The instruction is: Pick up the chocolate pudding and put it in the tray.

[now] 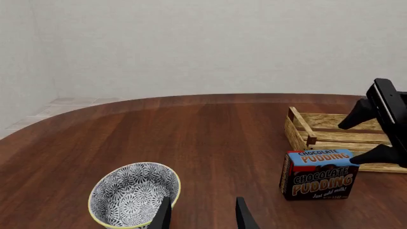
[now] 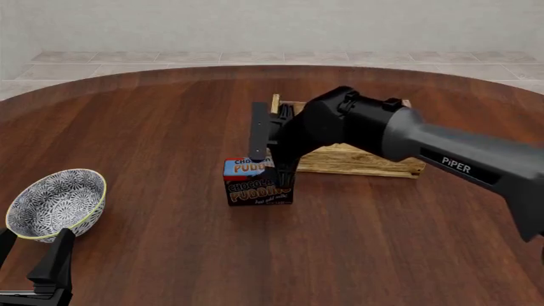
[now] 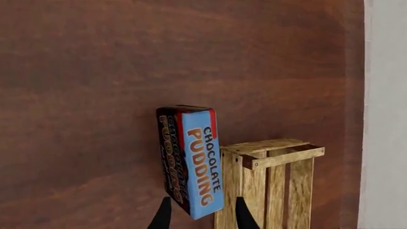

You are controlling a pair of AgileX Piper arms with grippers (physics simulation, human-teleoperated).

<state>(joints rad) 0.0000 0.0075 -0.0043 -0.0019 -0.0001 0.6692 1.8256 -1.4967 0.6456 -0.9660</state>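
Dark reddish wood forms the round table (image 2: 153, 115), with a pale wall behind. On it the chocolate pudding (image 2: 257, 183) stands upright, just in front of the near left corner of the slatted wooden tray (image 2: 357, 159), not inside it. The right gripper (image 2: 270, 156) hovers just above the carton's top, its fingers apart and not visibly pressing. This looks like the grasp step: next the fingers must close on the carton, lift and carry it over the tray. The left gripper (image 2: 34, 271) idles, fingers apart, beside the patterned bowl (image 2: 56, 203).
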